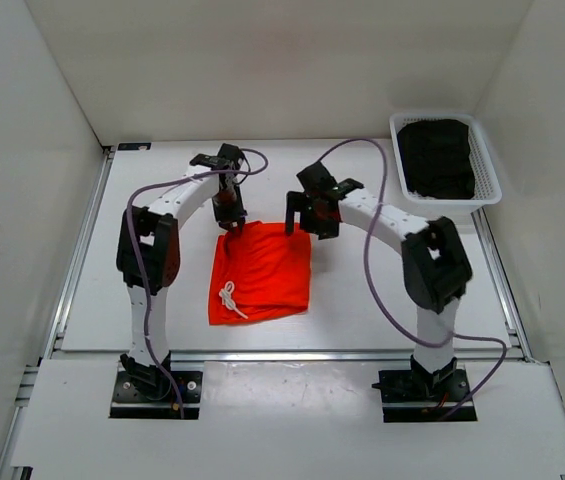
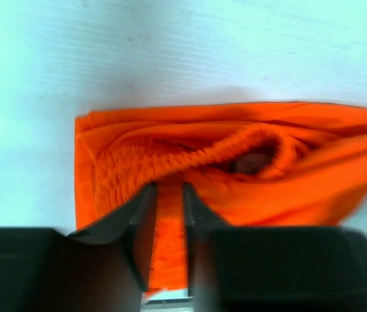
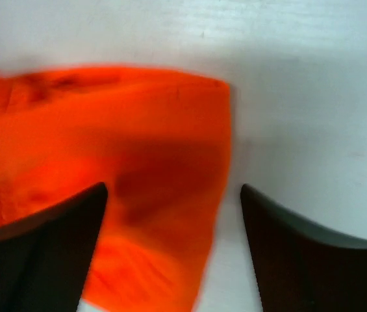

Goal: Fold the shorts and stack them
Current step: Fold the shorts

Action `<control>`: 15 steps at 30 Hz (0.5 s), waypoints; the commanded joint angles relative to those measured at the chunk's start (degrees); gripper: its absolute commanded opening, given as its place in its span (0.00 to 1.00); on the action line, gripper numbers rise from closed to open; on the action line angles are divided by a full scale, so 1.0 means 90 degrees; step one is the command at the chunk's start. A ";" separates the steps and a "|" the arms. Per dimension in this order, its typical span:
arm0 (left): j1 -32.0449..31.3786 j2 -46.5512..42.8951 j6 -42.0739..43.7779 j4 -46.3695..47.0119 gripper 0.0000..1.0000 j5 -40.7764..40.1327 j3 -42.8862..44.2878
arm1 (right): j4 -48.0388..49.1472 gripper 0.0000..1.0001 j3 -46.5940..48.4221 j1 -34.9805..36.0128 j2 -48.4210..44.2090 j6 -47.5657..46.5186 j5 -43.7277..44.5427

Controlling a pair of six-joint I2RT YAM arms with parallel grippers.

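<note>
- The shorts lie in a rough square on the counter between the two arms. Their white drawstring shows towards the near-left side.
- The left jaws are almost pressed together, but opening and empty, over the cloth at the far-left corner, just beside the gathered waistband.
- The right jaws are spread wide and hold nothing. They hover at the far-right corner, one side over cloth and the other over bare counter.
- We judge that the fold is done, with both far corners let go.
- The next move calls for both arms to draw back and leave the folded shorts lying. Both arms should stay clear of the far edge, since a stray pull would likely skew the fold.
- A white basket holding dark cloth stands well apart at the far right. We cannot tell whether the stack belongs there.
</note>
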 commanded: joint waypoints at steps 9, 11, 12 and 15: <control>0.0092 -0.3582 0.0584 -0.0715 0.93 -0.0348 -0.0087 | -0.0980 1.00 -0.1635 -0.0512 -0.4265 -0.0220 0.2265; 0.0228 -0.4497 0.0477 -0.0549 0.93 -0.0348 -0.0913 | -0.1187 1.00 -0.1979 -0.0736 -0.4801 -0.0220 0.2578; 0.0228 -0.4813 0.0331 -0.0471 0.93 -0.0348 -0.1229 | -0.1371 1.00 -0.2135 -0.0805 -0.4969 -0.0162 0.2656; 0.0287 -0.6004 -0.0078 -0.0071 0.93 -0.0406 -0.2563 | -0.1568 1.00 -0.2750 -0.0952 -0.5526 -0.0094 0.2813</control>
